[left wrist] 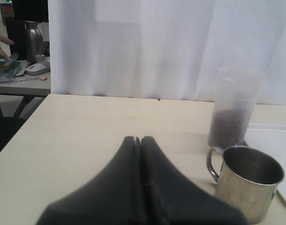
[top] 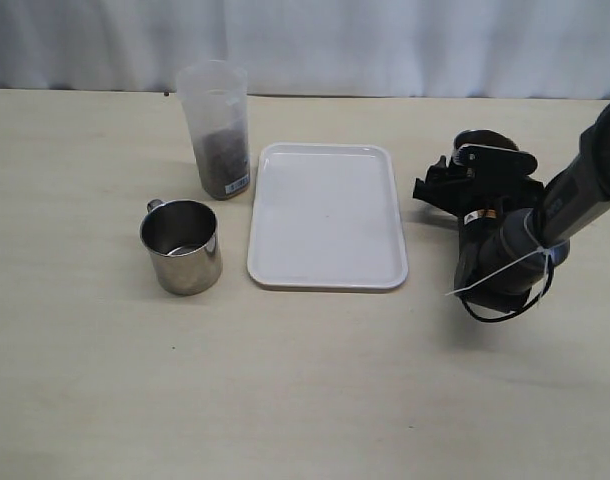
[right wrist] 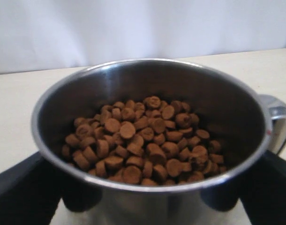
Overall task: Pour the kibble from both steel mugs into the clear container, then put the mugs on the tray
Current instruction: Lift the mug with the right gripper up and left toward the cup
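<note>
While the left gripper hung well above the table, its jaws were pressed together with nothing between them. The left wrist view showed the empty mug near this gripper, clear of it, and the container behind that mug.

In the exterior view the container stood upright just beside the far left corner of the tray. Settled kibble filled its lower part, and a small label sat near its base. The empty mug stood upright in front of the container and just left of the tray, not touching it, with its handle turned towards the far left.

The right gripper was positioned to the right of the tray, well apart from the container. Its jaws stood wide, with one of its fingers on each side of the full mug. Whether the fingers touched the mug wall could not be determined. The full mug was upright, with kibble lying well below its rim. In the exterior view the gripper hid this mug almost entirely.
</note>
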Robot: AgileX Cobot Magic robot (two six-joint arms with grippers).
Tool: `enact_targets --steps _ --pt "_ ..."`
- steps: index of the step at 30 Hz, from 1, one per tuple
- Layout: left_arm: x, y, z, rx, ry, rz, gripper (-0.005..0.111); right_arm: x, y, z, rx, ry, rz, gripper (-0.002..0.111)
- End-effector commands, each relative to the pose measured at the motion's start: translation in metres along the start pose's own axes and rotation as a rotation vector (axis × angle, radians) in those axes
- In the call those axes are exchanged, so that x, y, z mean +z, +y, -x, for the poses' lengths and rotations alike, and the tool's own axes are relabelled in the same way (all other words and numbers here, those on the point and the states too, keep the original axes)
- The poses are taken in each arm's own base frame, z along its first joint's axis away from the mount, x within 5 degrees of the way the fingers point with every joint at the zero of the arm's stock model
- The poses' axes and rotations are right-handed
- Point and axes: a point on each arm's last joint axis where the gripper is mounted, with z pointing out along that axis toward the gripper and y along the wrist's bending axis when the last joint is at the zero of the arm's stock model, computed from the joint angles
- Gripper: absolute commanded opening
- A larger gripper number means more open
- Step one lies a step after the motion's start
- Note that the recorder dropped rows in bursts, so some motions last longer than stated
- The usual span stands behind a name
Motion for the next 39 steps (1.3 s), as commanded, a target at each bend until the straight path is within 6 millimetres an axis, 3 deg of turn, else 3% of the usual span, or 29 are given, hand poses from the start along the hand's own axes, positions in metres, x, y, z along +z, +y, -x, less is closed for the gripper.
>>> enact_targets --steps 1,3,6,10,16,29,39 --pt "0.0 0.0 0.0 0.0 -0.012 -0.004 0.0 0.001 -0.002 0.002 -0.002 -0.012 -0.015 0.038" --pt "0.0 0.0 0.0 0.0 -0.012 -0.004 0.0 0.001 -0.002 0.001 -0.028 0.004 -0.014 0.021" --pt "0.0 0.0 0.0 0.0 -0.012 -0.004 0.0 0.001 -0.002 -0.003 -0.093 0.043 -0.005 0.005" --pt "0.0 0.0 0.0 0.0 -0.012 -0.004 0.0 0.001 -0.002 0.0 -0.164 0.036 -0.004 0.005" --pt "0.0 0.0 0.0 0.0 -0.005 -0.004 0.0 -0.006 -0.004 0.025 -0.165 -0.001 -0.003 0.005" --pt "0.0 0.0 0.0 0.0 -0.005 -0.004 0.0 -0.054 -0.015 0.1 -0.189 -0.023 0.101 0.005" --pt "0.0 0.0 0.0 0.0 -0.005 -0.004 0.0 -0.085 -0.002 0.138 -0.201 0.02 0.377 0.005"
